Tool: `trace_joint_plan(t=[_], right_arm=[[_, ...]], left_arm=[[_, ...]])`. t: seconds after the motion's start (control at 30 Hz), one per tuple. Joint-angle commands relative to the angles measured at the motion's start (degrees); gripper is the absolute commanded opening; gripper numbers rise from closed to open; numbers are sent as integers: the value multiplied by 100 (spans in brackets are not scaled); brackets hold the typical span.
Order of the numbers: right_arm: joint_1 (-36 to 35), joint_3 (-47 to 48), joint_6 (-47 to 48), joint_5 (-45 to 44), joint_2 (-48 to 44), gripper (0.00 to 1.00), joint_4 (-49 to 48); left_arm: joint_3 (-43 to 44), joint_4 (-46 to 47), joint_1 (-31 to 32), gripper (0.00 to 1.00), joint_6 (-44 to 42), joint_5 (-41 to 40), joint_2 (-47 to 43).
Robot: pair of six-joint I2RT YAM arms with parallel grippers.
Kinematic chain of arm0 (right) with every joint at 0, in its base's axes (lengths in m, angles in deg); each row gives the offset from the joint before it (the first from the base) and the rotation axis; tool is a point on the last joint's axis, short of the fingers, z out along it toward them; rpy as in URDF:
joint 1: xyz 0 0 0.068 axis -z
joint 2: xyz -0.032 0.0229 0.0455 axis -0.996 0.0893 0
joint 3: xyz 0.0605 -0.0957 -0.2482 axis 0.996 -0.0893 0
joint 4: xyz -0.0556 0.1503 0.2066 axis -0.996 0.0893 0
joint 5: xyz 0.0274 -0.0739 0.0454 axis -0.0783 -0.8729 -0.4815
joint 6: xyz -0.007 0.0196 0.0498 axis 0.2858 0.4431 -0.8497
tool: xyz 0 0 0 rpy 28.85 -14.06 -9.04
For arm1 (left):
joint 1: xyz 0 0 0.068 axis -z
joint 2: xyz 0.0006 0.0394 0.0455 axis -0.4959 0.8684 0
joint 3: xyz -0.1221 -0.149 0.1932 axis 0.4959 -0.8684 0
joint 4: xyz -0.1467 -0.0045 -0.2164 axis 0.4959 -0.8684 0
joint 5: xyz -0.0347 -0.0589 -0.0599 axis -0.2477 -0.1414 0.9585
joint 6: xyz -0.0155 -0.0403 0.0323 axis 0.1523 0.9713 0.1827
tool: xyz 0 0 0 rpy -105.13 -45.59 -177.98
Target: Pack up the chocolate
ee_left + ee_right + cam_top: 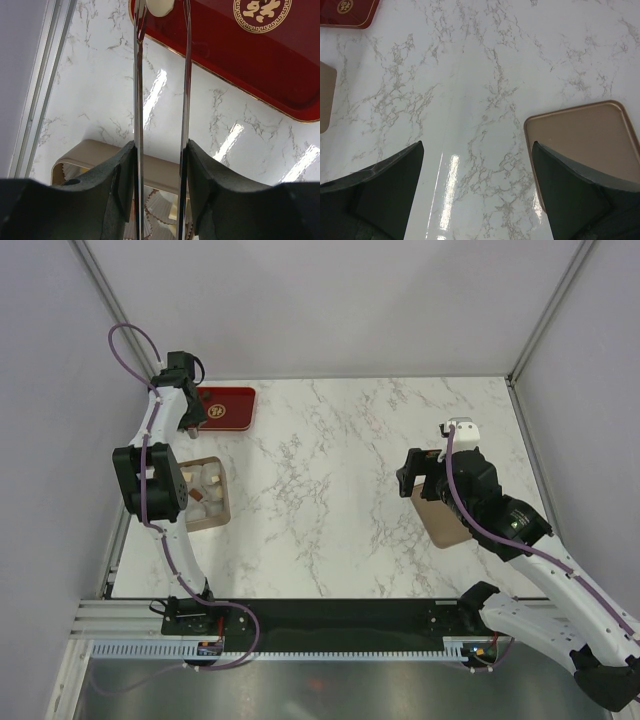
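Item: small cream-white rounded chocolate piece point(160, 5), located just beyond the far side of the shallow open tan cardboard box point(95, 150), at the near left edge of the flat red rectangular tray point(240, 65) bearing a round gold emblem point(262, 11). Whether the piece rests on the tray or hangs clear of it cannot be told. Tool: left gripper point(162, 12), fitted with two long thin metal fingers point(139, 100) that stand nearly parallel with a narrow gap between them. The piece sits between their tips, seemingly touching the left one, with a sliver of space at the right one; pinched or merely bracketed cannot be told. Further stock: cream-white and brown pieces point(208, 485) inside the box, among white pleated paper cups point(160, 207). Second tool: right gripper point(477, 145), well to the right of the box above the white marble table point(340, 470), its dark fingers spread wide with nothing between them. Accessory: flat tan-brown rectangular lid point(585, 135), lying on the table well to the right of the box, partly beneath the right gripper's right finger. Handling, by judgement: the piece is very light, rigid but brittle, and smooth and curved enough to squirt out from slim metal blades; its surface likely marks under pressure. Recommended hold: across the widest middle, tips level on opposite sides, with a gentle squeeze only. Carry low towards a free paper cup in the box.
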Motion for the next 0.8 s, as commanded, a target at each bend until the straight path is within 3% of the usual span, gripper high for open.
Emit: trace_joint_plan(t=[0.0, 0.77], right_arm=[[-20, -24, 51, -110, -13, 98, -209], [-20, -112, 7, -102, 40, 98, -306]], left_arm=[[221, 202, -21, 50, 132, -132, 5], [423, 281, -12, 50, -26, 62, 216]])
